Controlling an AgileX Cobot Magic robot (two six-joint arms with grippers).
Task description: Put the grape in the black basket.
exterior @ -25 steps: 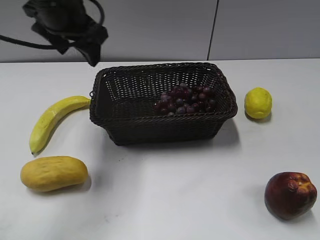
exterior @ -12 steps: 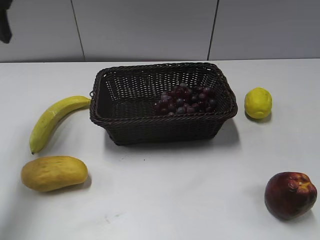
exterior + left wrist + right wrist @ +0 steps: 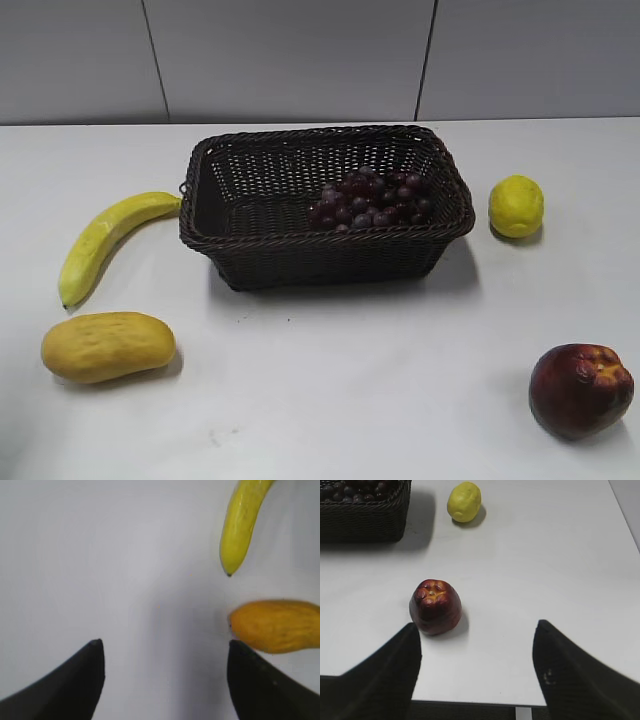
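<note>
Already the grape point(image 3: 369, 203) lies inside the black basket point(image 3: 300, 250), heaped toward the end nearest the right gripper point(image 3: 476, 652), so by the look of things the task is done and neither gripper holds anything. In the right wrist view the basket's corner, with a few grapes showing over its rim, sits far ahead and to the left of that gripper, whose fingers are spread wide over the counter point(image 3: 545, 570). An apple point(image 3: 435, 606) rests just ahead of its left finger, and a lemon point(image 3: 464, 501) sits well beyond.

The left gripper point(image 3: 165, 667) also stands with fingers apart over bare counter, with a mango point(image 3: 277, 626) just ahead of its right finger and a banana point(image 3: 242, 522) farther out.

Should the bunch need another hold, I judge it light but loose: many small glossy berries that would roll and slip under the pads, and may pull off the thin stem. A gentle pinch across the thick middle of the cluster seems safest; the stem itself is too small to make out here.
</note>
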